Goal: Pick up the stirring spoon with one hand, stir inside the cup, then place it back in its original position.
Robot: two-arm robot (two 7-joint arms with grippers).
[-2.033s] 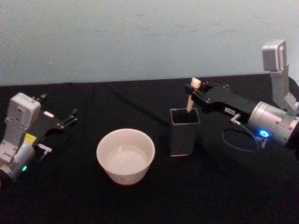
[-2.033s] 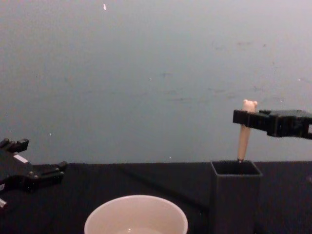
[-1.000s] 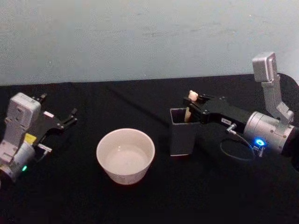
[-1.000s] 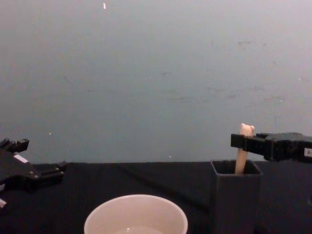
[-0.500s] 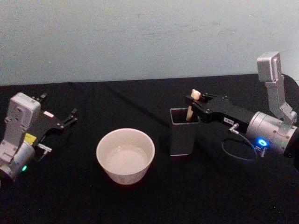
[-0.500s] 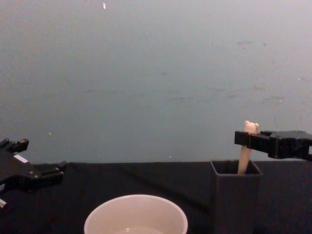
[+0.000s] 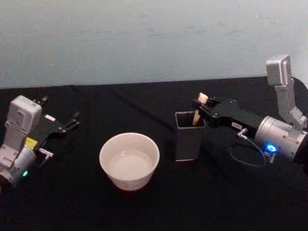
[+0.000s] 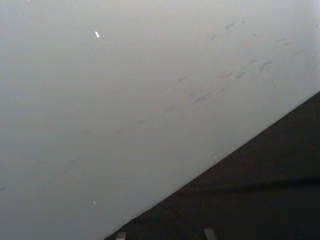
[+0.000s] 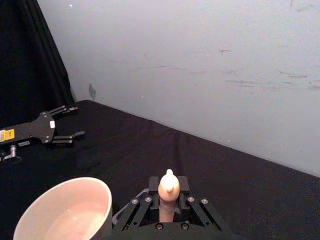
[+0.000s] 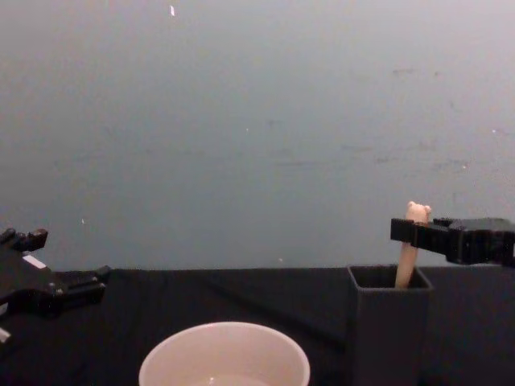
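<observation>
The stirring spoon (image 7: 199, 108) stands in the dark grey square holder (image 7: 188, 139), its original position, with the beige handle and bear head (image 10: 416, 212) sticking out above the rim. My right gripper (image 7: 198, 108) is shut on the handle just below the bear head; the right wrist view shows the handle (image 9: 168, 190) clamped between the fingers. The spoon's metal stem and bowl are hidden inside the holder (image 10: 389, 322). The cream-white cup (image 7: 129, 160) sits left of the holder, apart from it. My left gripper (image 7: 60, 111) rests open at the table's far left.
A black cloth (image 7: 154, 211) covers the table and a pale wall (image 7: 144, 38) stands behind it. A thin cable (image 7: 243, 147) loops under the right wrist. Between the cup (image 10: 224, 358) and the left gripper (image 10: 60, 261) lies bare cloth.
The right gripper lowered the spoon a little further into the holder, then shifted slightly right. The left arm has not moved.
</observation>
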